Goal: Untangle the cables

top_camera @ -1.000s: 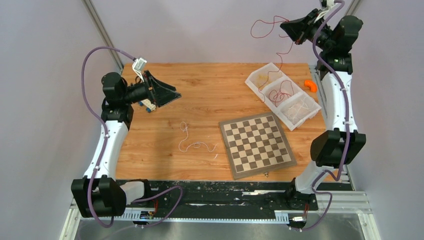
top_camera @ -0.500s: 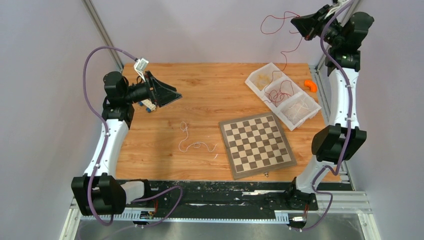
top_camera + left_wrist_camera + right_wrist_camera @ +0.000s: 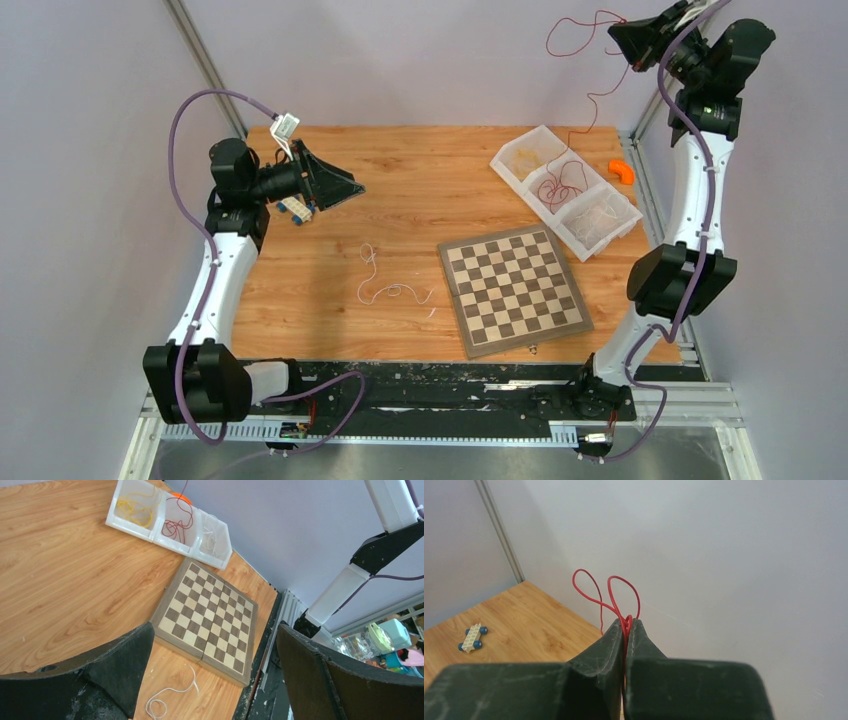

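Note:
My right gripper is shut on a red cable and holds it high above the table's far right corner; the cable hangs down to the white tray, where more red cable lies in the middle compartment. In the right wrist view the red cable loops out from between my closed fingers. Yellow-orange cable fills the tray's left compartment and white cable the right one. A loose white cable lies on the table. My left gripper is open and empty above the table's left part.
A chessboard lies right of the middle. A small white toy block with blue wheels lies under my left gripper. An orange object sits at the far right edge beside the tray. Metal frame posts stand at both back corners.
My right gripper has risen up and to the right with the red cable, drawing more of it up out of the tray. The left arm has barely moved.

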